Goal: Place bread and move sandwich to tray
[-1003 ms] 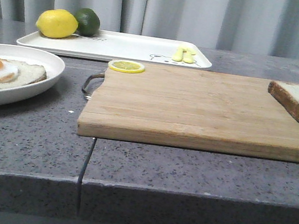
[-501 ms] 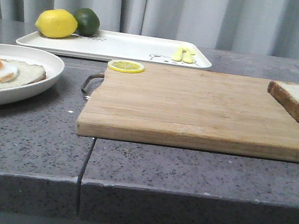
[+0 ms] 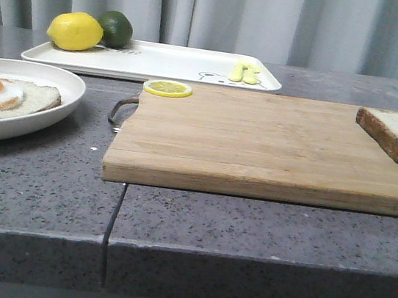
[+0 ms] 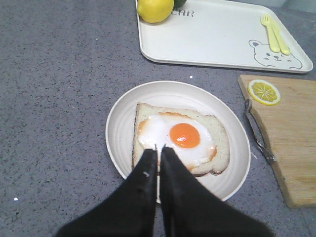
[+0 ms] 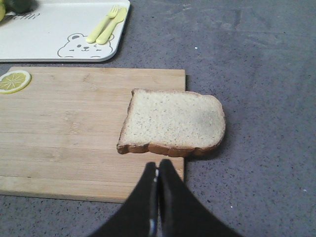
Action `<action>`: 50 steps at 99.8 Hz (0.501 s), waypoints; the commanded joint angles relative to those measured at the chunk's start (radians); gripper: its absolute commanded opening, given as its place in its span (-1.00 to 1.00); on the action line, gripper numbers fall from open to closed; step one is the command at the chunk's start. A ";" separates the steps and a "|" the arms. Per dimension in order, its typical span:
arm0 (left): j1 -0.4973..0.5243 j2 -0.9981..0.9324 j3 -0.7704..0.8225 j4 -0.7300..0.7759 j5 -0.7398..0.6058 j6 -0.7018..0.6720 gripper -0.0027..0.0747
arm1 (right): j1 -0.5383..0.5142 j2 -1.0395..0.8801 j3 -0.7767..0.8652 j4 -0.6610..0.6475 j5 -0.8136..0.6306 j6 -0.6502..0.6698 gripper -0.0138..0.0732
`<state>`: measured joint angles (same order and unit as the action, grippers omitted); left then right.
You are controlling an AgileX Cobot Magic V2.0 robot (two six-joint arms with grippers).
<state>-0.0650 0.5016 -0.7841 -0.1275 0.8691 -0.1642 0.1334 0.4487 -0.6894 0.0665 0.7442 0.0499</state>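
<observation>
Nothing on the counter has shifted in the last second, so the task looks unstarted: the bread (image 5: pixel 172 122) lies on the cutting board's (image 3: pixel 260 139) right end, overhanging its edge, while the egg-topped slice (image 4: pixel 180 138) waits uncovered on the white plate (image 4: pixel 118 128) left of the board. Both the left gripper (image 4: pixel 159 150) and right gripper (image 5: pixel 157 168) hover with fingers pressed together, holding nothing. Beyond the board, the tray (image 3: pixel 174 62) already carries a lemon (image 3: pixel 75 31), a lime (image 3: pixel 116 28) and yellow cutlery (image 3: pixel 244 72), which crowd its ends.

- The tray (image 4: pixel 212 37) carries printed grey capitals by the lemon (image 4: pixel 155 9) — only "AR" reads clearly, the start hidden.
- No other legible text anywhere.
</observation>
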 commanded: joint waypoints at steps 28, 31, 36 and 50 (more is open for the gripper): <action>-0.003 0.013 -0.033 -0.022 -0.063 -0.006 0.02 | -0.005 0.015 -0.033 0.010 -0.063 0.003 -0.01; -0.003 0.013 -0.033 -0.022 -0.063 -0.006 0.18 | -0.005 0.015 -0.033 0.010 -0.063 0.003 0.09; -0.003 0.013 -0.033 -0.022 -0.063 -0.006 0.36 | -0.005 0.015 -0.033 0.010 -0.063 0.003 0.24; -0.003 0.013 -0.033 -0.022 -0.063 -0.006 0.48 | -0.005 0.015 -0.033 0.010 -0.063 0.003 0.37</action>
<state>-0.0650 0.5016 -0.7841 -0.1337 0.8691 -0.1642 0.1334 0.4487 -0.6894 0.0713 0.7442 0.0499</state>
